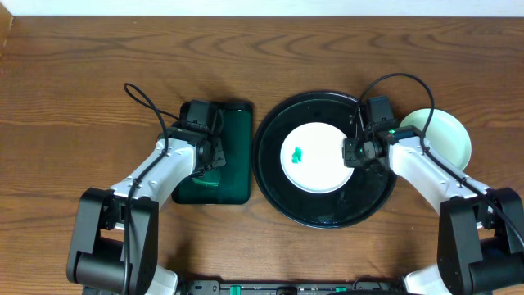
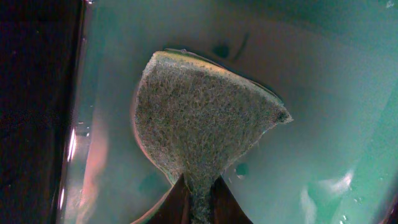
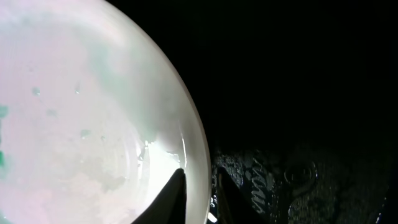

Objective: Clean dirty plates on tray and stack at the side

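At the bottom of the overhead view the two arms reach up from the near edge, with bare wood of the table (image 1: 82,82) between them and more out to the left. A bit farther in, left of the middle, sits the green tray (image 1: 237,139). The left gripper (image 2: 200,199) is down inside it, and its fingers are squeezed tight on the thin end of a sponge (image 2: 205,118). The sponge fans out wide over the wet green floor and stays away from the tray's walls. The right edge of the green tray is just beside the rim of the big black tray (image 1: 368,197), with only a thin strip of wood between them. The plate (image 1: 323,168) lies in the middle of the black tray, with a ring of shiny black floor all around it. It is round and white, with a small green smear (image 1: 296,153) on its left half, and up close it looks wet with faint green marks. The right gripper (image 1: 352,152) is at the plate's right edge. One of its fingers (image 3: 177,193) is over the plate and the other is outside the rim, both very near it, but I cannot tell if they pinch it. At the right of the frame the other plate (image 1: 446,131), pale mint, rests on the wood just beside the black tray, partly under the right arm. Farthest off, along the top, is a wide band of bare wood.
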You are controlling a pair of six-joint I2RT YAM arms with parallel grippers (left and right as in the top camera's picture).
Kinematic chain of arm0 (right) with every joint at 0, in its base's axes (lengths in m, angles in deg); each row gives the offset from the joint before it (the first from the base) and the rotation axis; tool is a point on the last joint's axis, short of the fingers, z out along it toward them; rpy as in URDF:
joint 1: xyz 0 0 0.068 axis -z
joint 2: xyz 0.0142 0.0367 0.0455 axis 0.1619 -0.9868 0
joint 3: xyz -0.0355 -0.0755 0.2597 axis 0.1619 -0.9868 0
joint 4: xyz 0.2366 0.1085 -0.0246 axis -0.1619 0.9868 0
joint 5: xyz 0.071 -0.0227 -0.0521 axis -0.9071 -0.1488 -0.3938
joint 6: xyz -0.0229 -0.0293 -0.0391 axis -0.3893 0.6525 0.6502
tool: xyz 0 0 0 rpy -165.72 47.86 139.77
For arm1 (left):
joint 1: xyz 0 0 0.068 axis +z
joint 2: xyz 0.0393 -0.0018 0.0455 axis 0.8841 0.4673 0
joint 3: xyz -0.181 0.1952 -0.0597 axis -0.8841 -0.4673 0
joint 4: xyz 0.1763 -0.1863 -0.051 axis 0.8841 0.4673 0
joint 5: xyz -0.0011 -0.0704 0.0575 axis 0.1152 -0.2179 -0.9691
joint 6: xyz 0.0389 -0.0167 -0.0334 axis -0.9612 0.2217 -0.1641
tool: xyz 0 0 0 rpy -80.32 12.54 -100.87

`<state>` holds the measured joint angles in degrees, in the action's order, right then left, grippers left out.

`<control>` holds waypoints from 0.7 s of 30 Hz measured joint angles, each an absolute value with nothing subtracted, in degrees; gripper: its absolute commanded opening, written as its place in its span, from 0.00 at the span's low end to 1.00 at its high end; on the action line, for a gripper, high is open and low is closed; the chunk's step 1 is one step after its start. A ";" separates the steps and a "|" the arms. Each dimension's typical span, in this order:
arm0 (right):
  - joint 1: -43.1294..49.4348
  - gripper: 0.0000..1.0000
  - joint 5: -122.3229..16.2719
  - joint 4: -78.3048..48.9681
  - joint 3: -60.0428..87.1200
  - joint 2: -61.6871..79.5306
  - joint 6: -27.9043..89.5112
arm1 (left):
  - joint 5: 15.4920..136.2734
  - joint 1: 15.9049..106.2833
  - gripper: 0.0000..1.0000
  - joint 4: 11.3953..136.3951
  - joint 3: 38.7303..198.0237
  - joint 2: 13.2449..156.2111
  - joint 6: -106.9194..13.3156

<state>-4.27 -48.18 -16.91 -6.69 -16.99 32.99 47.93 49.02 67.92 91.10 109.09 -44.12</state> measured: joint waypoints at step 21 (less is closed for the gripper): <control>-4.27 0.01 -48.14 -17.70 -7.28 -16.99 32.99 | 49.89 49.17 0.07 65.36 90.82 109.09 -44.56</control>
